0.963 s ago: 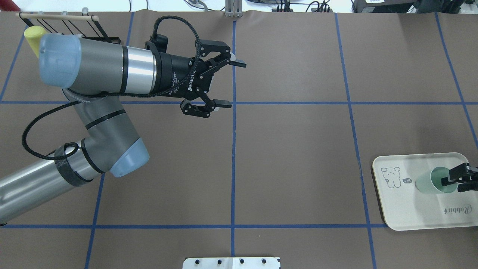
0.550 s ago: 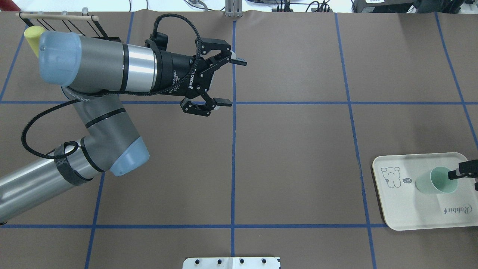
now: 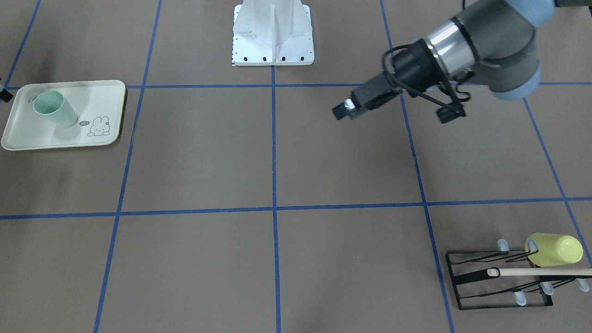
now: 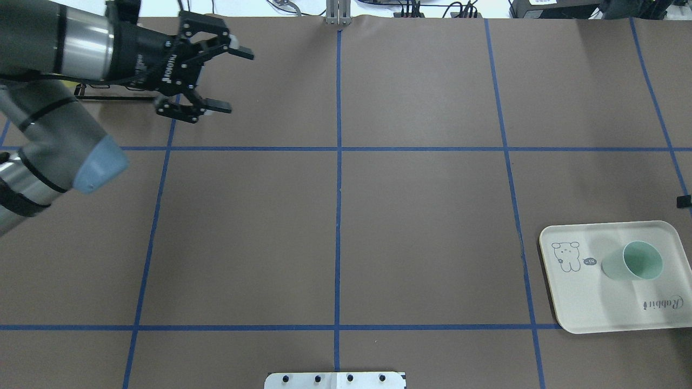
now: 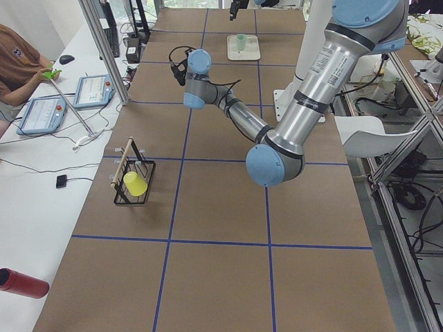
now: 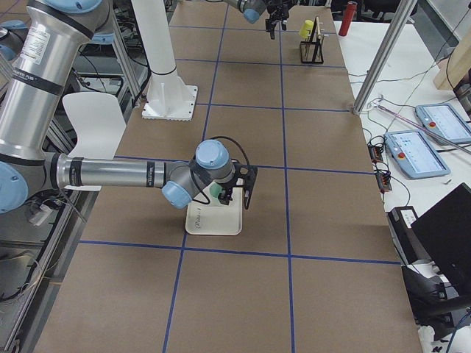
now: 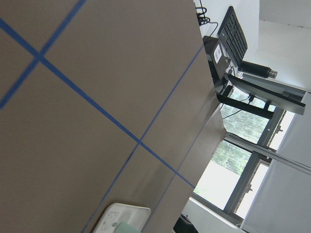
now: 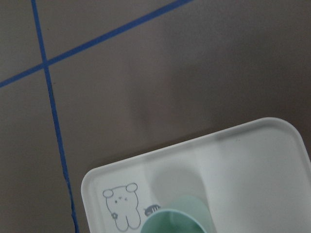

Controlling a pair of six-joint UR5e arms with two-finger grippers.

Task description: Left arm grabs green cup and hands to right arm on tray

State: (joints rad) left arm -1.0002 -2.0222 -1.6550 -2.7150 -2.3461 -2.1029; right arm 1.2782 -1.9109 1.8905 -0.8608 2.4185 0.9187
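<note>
The green cup (image 4: 632, 263) stands mouth up on the cream tray (image 4: 594, 302) at the near right, free of both grippers. It also shows in the front view (image 3: 56, 109) on the tray (image 3: 69, 138). My left gripper (image 4: 232, 80) is open and empty, high over the far left of the table, far from the cup; the front view shows it side-on (image 3: 344, 110). Of my right gripper only a black tip (image 4: 684, 201) shows at the right edge, beyond the tray. The right wrist view shows the cup (image 8: 177, 219) and the tray (image 8: 252, 170) but no fingers. It is open.
A black wire rack (image 3: 502, 278) with a wooden rod holds a yellow-green cup (image 3: 555, 249) at the far left corner, mostly behind my left arm in the overhead view. The robot's white base plate (image 4: 335, 380) sits at the near middle edge.
My left arm has swung back to the far left, its gripper still open. My right gripper has drawn away from the cup's rim and off the right edge; the cup stays on the tray.
</note>
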